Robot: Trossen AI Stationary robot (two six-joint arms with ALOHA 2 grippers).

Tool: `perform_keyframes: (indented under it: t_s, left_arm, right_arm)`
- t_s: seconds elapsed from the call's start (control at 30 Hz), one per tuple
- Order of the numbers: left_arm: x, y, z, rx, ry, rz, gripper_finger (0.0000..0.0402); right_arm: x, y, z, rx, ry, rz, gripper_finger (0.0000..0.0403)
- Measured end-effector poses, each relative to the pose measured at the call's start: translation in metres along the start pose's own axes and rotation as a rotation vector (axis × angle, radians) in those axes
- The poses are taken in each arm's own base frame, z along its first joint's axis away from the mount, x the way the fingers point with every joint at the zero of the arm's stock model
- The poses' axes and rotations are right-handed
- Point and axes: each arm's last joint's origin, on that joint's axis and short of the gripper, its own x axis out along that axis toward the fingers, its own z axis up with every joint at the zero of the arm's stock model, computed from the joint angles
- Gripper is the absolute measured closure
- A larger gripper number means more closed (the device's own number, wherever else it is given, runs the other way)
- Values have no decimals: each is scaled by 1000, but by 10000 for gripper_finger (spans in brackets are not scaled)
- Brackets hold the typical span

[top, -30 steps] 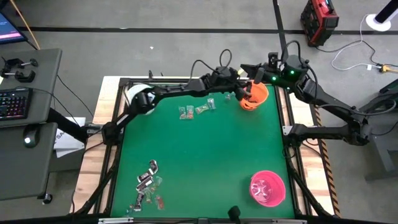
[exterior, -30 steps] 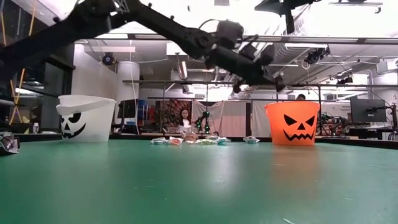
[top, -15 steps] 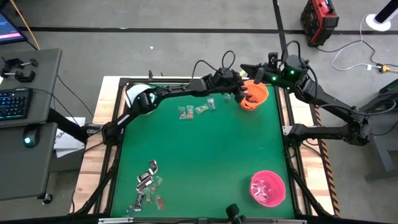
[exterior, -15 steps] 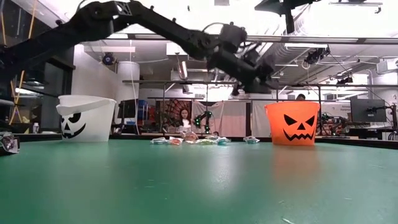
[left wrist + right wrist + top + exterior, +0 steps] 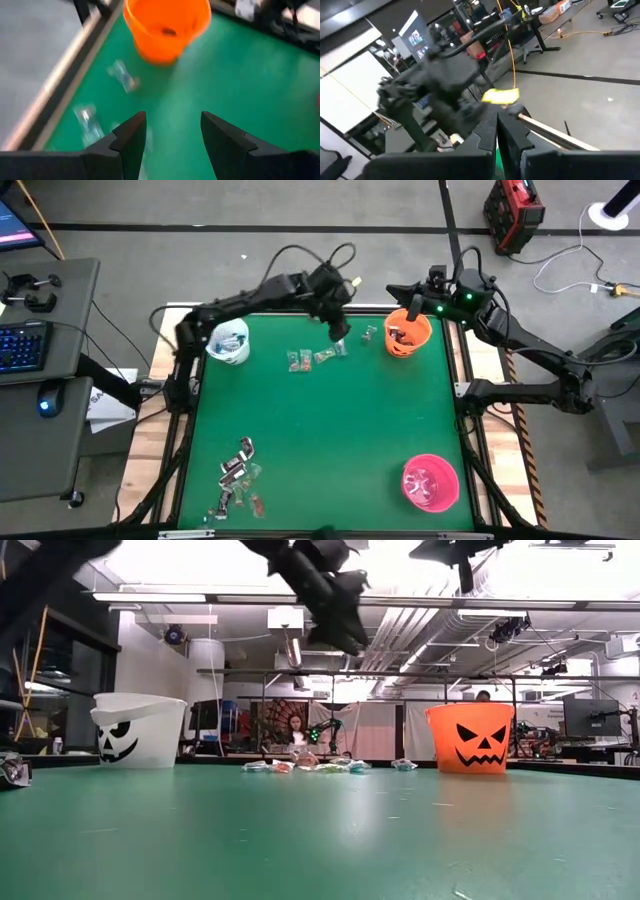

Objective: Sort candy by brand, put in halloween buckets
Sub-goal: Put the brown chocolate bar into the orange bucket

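Observation:
The orange bucket [image 5: 410,335] stands at the far right of the green table, the white bucket [image 5: 228,342] at the far left, and the pink bucket [image 5: 430,483] near the front right. A few clear greenish candies [image 5: 316,357] lie between the two far buckets, and one more [image 5: 370,334] lies beside the orange bucket. My left gripper [image 5: 339,330] hangs open above these candies, pointing slantwise down, with nothing between its fingers [image 5: 131,134]. My right gripper [image 5: 392,287] is shut and held level behind the orange bucket, past the table's far edge.
A second heap of mixed candy [image 5: 238,473] lies near the front left corner. The table's black frame [image 5: 463,370] runs along its edges. The orange bucket [image 5: 167,27] holds dark sweets. The green middle of the table bears nothing.
My left gripper has pulled back from the orange bucket toward the table's left and has risen, tipping to point more steeply down. It now hangs over the greenish candies. The arm has folded back, which uncovers the white bucket.

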Motion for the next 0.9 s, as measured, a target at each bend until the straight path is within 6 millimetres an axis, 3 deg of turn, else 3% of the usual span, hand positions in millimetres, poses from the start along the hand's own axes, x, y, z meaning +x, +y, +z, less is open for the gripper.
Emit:
perform_keyframes:
  t_s: [0.17, 0.33, 0.57, 0.73, 0.9]
  left_arm:
    - [-15, -42, -61, -90, 56, -16, 224]
    - [-40, -96, -145, -185, 123, -52, 224]
    - [-83, -160, -248, -36, 265, -141, 224]
    - [-89, -176, -307, 160, 394, -65, 224]
    - [-84, -173, -337, 135, 454, -25, 224]
  right_arm:
    - [0, -4, -7, -12, 73, -38, 396]
    - [-1, -8, -16, -42, 164, -73, 396]
    - [5, -7, -24, -19, 288, 55, 396]
    - [13, 1, -34, 20, 344, 90, 396]
    - [21, 9, -46, 78, 402, 95, 396]
